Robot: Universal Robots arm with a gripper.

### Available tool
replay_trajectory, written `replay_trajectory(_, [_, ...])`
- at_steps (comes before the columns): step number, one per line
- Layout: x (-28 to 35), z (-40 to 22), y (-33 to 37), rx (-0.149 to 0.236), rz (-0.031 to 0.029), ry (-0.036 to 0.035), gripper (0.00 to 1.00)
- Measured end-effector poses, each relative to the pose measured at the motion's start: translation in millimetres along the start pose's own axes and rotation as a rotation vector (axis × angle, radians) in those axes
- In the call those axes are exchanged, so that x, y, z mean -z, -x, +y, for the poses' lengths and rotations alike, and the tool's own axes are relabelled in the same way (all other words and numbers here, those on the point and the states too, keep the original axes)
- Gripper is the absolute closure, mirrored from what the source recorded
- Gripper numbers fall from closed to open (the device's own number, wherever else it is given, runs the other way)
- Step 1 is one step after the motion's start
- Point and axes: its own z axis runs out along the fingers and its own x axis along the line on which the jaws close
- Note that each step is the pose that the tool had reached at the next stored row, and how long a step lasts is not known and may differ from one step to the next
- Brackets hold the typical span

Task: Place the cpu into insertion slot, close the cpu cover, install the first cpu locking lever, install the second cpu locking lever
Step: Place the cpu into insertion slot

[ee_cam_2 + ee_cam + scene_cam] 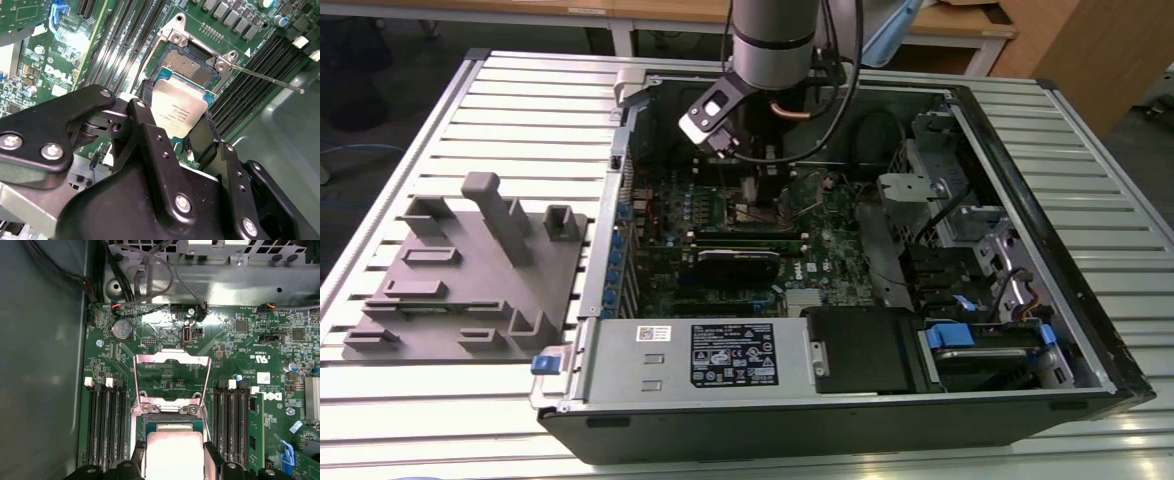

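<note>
My gripper (750,195) reaches down into an open computer case over the green motherboard (670,205). In both wrist views its black fingers (142,112) are shut on the cpu (177,112), a flat square chip with a silver top (172,450). The chip hangs just above the near part of the insertion slot (189,65), whose pin field lies bare. Beside the socket, the silvery cpu cover (172,358) is swung open. A thin locking lever (270,80) sticks out sideways from a socket corner.
Black memory slots (105,425) flank the socket on both sides. In the exterior view a black card (740,262) and the power supply (707,355) lie nearer, and drive cages (947,220) stand at the exterior view's right. A grey fixture (467,270) sits outside the case.
</note>
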Motion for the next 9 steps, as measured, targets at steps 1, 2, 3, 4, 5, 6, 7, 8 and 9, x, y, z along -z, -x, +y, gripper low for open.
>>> replay_trajectory(1, [0.0,0.0,0.0,0.000,-0.0003,-0.0002,0.46])
replay_trajectory(2, [-0.5,0.0,0.0,0.000,0.0000,0.0000,0.46])
replay_trajectory(3, [-1.3,-0.1,0.0,0.000,0.0001,0.0000,0.46])
replay_trajectory(4, [-2.0,-0.2,0.0,0.000,0.0000,0.0000,0.46])
replay_trajectory(5, [-2.4,-0.3,0.0,0.000,-0.0001,0.0000,0.46])
replay_trajectory(6, [-2.4,-0.3,0.1,0.000,-0.0002,-0.0001,0.46])
replay_trajectory(7, [-2.4,-0.3,0.1,0.000,-0.0003,-0.0002,0.46])
replay_trajectory(8, [-2.4,-0.3,0.1,0.000,-0.0003,-0.0002,0.46])
replay_trajectory(9, [-2.4,-0.3,0.0,0.000,-0.0002,-0.0001,0.46])
